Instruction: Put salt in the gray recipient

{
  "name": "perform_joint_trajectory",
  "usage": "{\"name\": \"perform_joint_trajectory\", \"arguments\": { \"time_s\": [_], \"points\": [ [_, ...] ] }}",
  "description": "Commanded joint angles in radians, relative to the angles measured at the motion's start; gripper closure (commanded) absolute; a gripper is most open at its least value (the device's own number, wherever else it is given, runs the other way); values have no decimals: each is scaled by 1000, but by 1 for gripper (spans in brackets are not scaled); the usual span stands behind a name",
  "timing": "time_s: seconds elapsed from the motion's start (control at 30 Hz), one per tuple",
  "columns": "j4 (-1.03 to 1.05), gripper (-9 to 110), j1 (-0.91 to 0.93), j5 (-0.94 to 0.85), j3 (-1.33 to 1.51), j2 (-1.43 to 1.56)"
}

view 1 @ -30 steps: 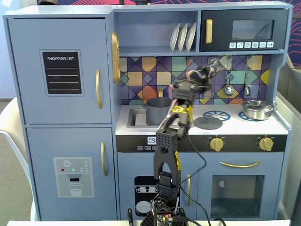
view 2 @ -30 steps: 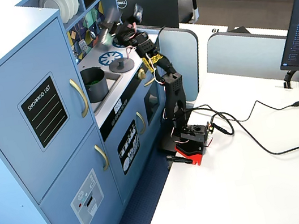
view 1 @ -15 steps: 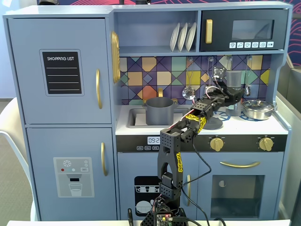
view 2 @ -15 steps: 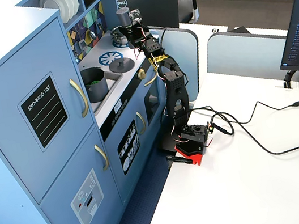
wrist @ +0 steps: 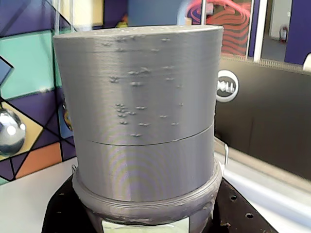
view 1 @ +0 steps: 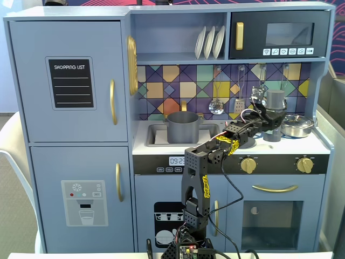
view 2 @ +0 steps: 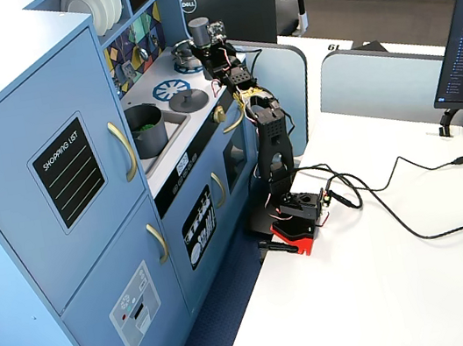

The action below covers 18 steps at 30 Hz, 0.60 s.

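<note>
Toy kitchen point(view 1: 70, 135) in pale blue, seen in both fixed views, with counter, sink and hob.

Arm reaching up from the table base and bent over the counter's right end in a fixed view, near the steel pan point(view 1: 297, 126).

Gray recipient point(view 1: 183, 127) standing in the sink, well to the left of the gripper point(view 1: 273, 120) in that fixed view; open mouth upward, something green inside in the other fixed view point(view 2: 146, 127).

Salt point(view 1: 275, 101) upright at the gripper, long axis vertical, top clear above the fingers; in the wrist view its gray body point(wrist: 141, 121) fills the frame, rising straight out of the black jaw plates with a pale label edge at the bottom. Clamped on the shaker, by the look of it, though finger contact itself hidden.

Coming move, as a judgement: carry leftward across the counter to above the pot, then tip the shaker's top down over the opening.
</note>
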Motion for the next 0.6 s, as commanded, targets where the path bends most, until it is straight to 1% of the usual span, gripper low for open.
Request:
{"name": "perform_joint_trajectory", "arguments": {
  "time_s": [0.0, 0.27, 0.57],
  "points": [
    [-61, 101, 14, 52, 0, 41],
    [-181, 101, 15, 21, 91, 48],
    [-264, 101, 18, -12, 169, 55]
  ]
}}
